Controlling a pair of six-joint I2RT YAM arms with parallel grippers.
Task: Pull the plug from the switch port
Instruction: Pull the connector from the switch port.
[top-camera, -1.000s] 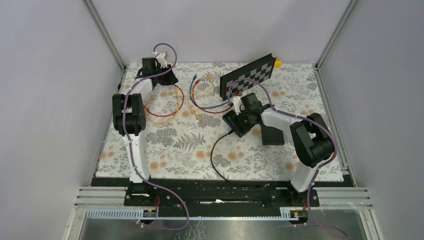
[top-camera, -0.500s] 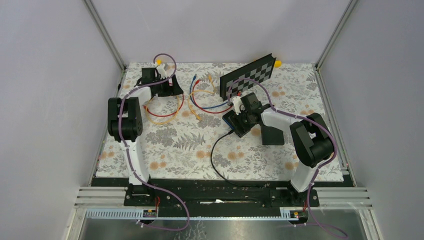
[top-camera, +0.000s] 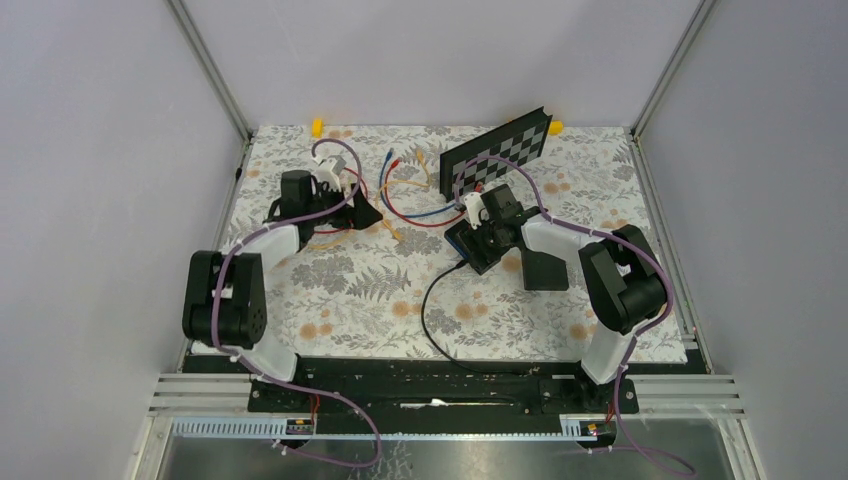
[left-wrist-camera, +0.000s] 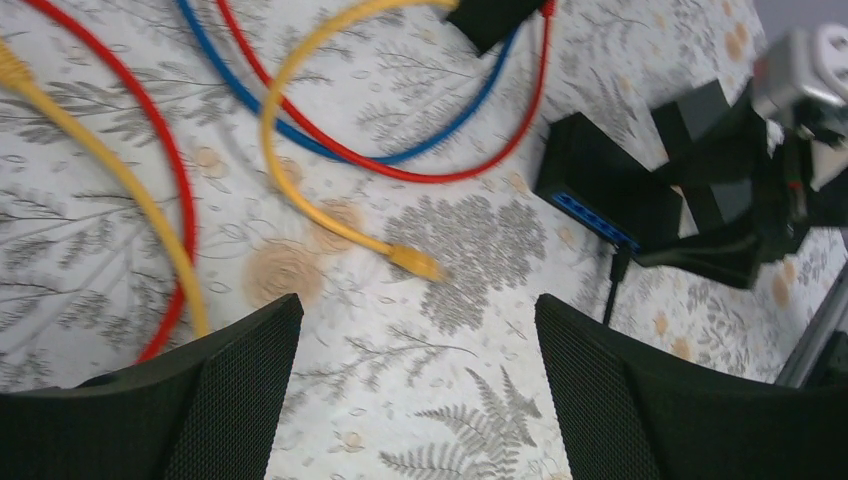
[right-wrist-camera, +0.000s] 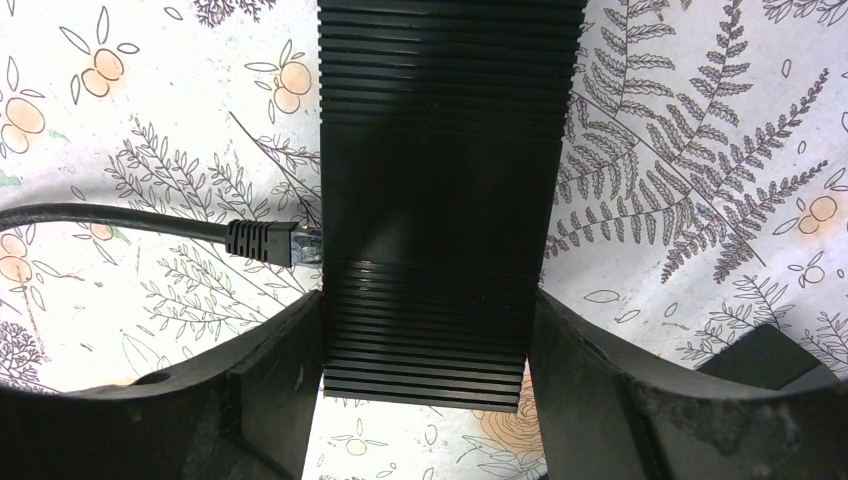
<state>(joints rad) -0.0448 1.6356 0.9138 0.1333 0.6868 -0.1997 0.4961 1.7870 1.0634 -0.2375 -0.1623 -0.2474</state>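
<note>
The black switch (right-wrist-camera: 440, 200) lies on the floral mat, and my right gripper (right-wrist-camera: 425, 390) is shut on its ribbed body, a finger pressed on each side. A black cable's plug (right-wrist-camera: 262, 242) sits in the switch's side. In the left wrist view the switch (left-wrist-camera: 600, 195) shows its blue port strip at the right. A yellow cable's plug (left-wrist-camera: 415, 262) lies loose on the mat, apart from the switch. My left gripper (left-wrist-camera: 415, 400) hovers open over bare mat short of that yellow plug, holding nothing.
Red, blue and yellow cables (top-camera: 415, 205) loop on the mat between the arms. A checkerboard panel (top-camera: 497, 150) leans at the back behind the switch. Small yellow pieces (top-camera: 317, 127) sit at the mat's far edge. The black cable (top-camera: 430, 310) trails toward the near edge.
My left gripper has opened and swung back from the far left corner toward the middle of the mat. The right gripper and the switch have not moved.
</note>
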